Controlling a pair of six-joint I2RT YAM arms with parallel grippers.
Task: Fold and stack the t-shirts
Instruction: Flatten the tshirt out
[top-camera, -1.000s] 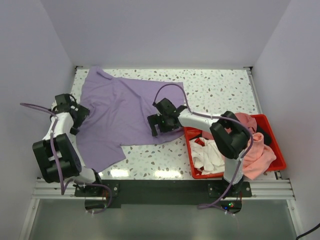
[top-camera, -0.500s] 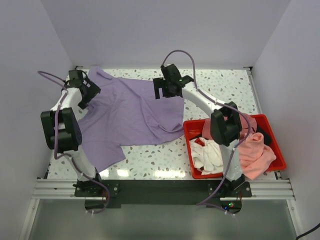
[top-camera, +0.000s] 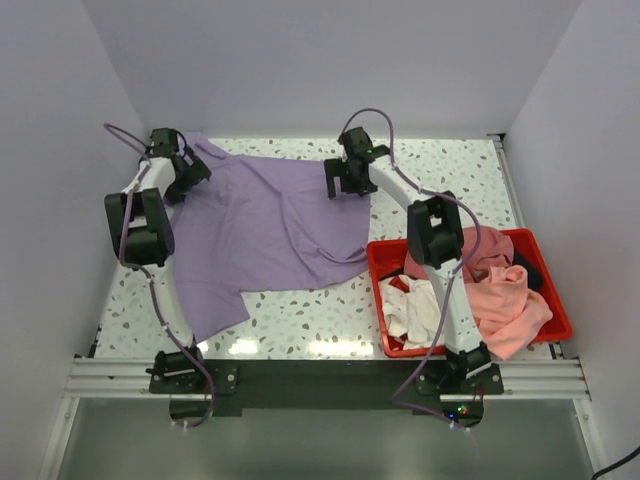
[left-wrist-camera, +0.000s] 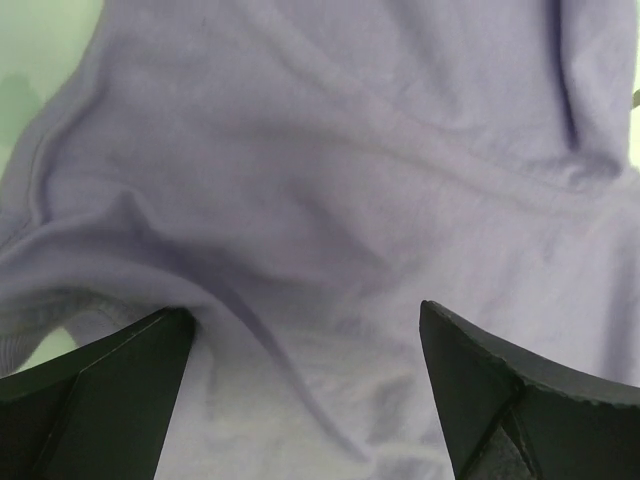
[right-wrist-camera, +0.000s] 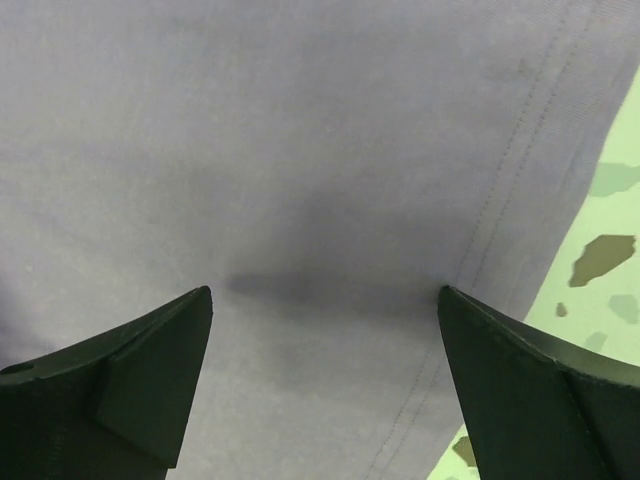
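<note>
Now your left gripper (left-wrist-camera: 305, 330) and right gripper (right-wrist-camera: 325, 300) both gape wide, holding nothing, each close over a far corner of the purple shirt (top-camera: 260, 225) spread on the table (top-camera: 440, 190). Right of it, the pink shirt (top-camera: 510, 300) and white shirt (top-camera: 415, 310) lie heaped in the bin (top-camera: 380, 300).

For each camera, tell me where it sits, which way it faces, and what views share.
Top external: above, behind the bases, looking down on lavender t-shirt and red bin; both arms.
Left wrist: on left arm, facing down at wrinkled shirt; open left tool.
Right wrist: likewise, over its stitched hem; open right tool.
Shared: the lavender t-shirt.
</note>
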